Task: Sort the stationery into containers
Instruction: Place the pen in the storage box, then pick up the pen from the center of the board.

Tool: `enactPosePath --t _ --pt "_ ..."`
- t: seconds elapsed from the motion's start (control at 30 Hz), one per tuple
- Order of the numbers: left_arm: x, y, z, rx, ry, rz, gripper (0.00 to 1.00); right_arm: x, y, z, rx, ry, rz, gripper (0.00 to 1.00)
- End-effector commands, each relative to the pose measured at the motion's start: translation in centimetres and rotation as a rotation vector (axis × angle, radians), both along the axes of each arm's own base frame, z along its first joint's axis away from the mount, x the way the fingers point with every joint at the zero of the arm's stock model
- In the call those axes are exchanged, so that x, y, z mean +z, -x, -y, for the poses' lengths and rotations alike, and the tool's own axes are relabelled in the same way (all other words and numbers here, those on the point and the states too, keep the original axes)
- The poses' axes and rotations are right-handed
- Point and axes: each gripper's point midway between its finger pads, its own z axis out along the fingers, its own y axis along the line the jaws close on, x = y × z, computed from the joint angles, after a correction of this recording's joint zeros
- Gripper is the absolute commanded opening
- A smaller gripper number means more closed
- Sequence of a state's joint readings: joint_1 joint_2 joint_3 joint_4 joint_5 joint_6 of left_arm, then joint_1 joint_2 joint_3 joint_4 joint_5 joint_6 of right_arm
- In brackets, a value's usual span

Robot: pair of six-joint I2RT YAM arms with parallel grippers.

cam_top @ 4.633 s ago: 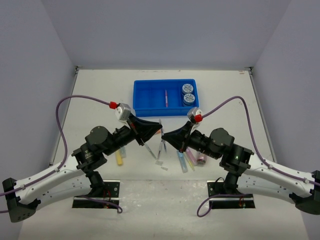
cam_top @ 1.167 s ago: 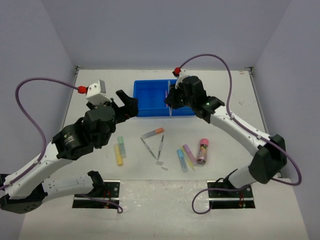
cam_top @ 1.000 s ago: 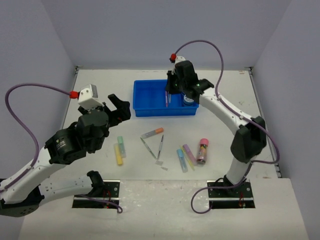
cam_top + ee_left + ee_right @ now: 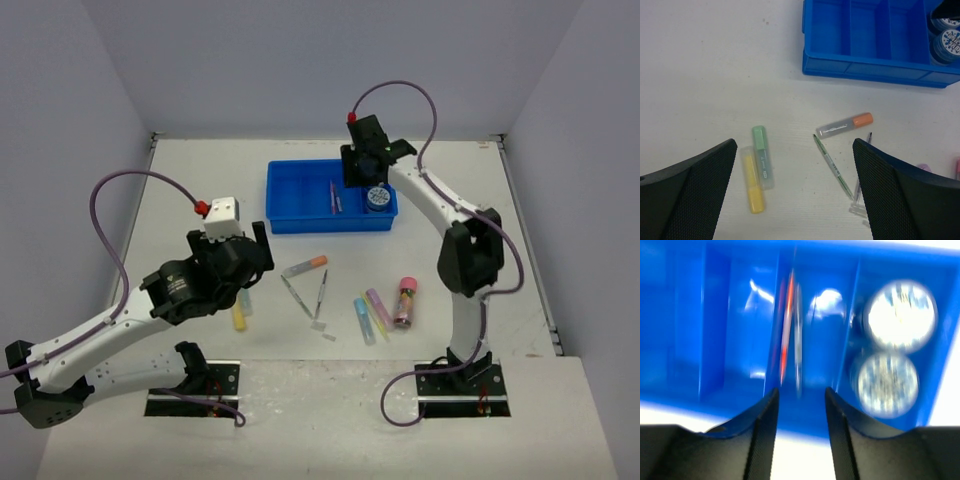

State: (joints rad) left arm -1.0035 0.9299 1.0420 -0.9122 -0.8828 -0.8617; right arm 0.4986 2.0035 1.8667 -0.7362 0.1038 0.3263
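Stationery [image 4: 322, 290] is partly sorted: discs [image 4: 951, 42] and pens [image 4: 333, 197] lie in the tray [image 4: 295, 195], markers [image 4: 761, 156] wait outside, left gripper [image 4: 794, 165] wide, right gripper [image 4: 801, 395] narrowly parted, both empty.

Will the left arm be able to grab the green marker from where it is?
Probably yes. The left gripper hangs open over the green marker, and nothing covers it. The yellow marker lies close beside it, though, so a finger might bump that one.
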Motion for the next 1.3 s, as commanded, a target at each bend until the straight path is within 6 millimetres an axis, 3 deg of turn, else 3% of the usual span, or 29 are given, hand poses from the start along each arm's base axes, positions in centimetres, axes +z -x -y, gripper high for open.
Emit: enactPosePath --t 0.0,0.07,0.17,0.27,0.6,0.77,1.0,1.27 --pt "0.0 0.2 -1.3 0.063 0.004 0.001 1.00 5.5 10.5 -3.0 0.074 -0.090 0.106 0.38" --pt "0.1 0.3 -1.6 0.076 0.007 0.002 1.00 1.1 15.2 -2.5 0.069 -0.062 0.022 0.35" --pt "0.1 0.3 -1.9 0.096 0.002 0.004 1.00 -0.8 18.8 -4.2 0.030 -0.155 -0.022 0.33" --pt "-0.5 0.2 -1.6 0.102 0.007 -0.003 1.00 -3.1 20.7 -4.7 -0.032 -0.171 -0.048 0.35" --pt "-4.9 0.6 -0.9 0.132 0.004 -0.095 1.00 -6.6 20.8 -7.0 -0.133 -0.169 -0.087 0.39" --pt "-5.6 0.7 -0.5 0.122 0.007 -0.112 1.00 -9.2 20.4 -7.9 -0.176 -0.123 -0.125 0.37" --pt "-6.4 0.8 -0.3 0.098 -0.010 -0.127 1.00 -11.1 20.7 -9.2 -0.187 -0.081 -0.145 0.33" --pt "-6.8 1.0 -0.4 0.083 -0.011 -0.130 1.00 -13.8 21.4 -8.8 -0.225 -0.015 -0.176 0.24"
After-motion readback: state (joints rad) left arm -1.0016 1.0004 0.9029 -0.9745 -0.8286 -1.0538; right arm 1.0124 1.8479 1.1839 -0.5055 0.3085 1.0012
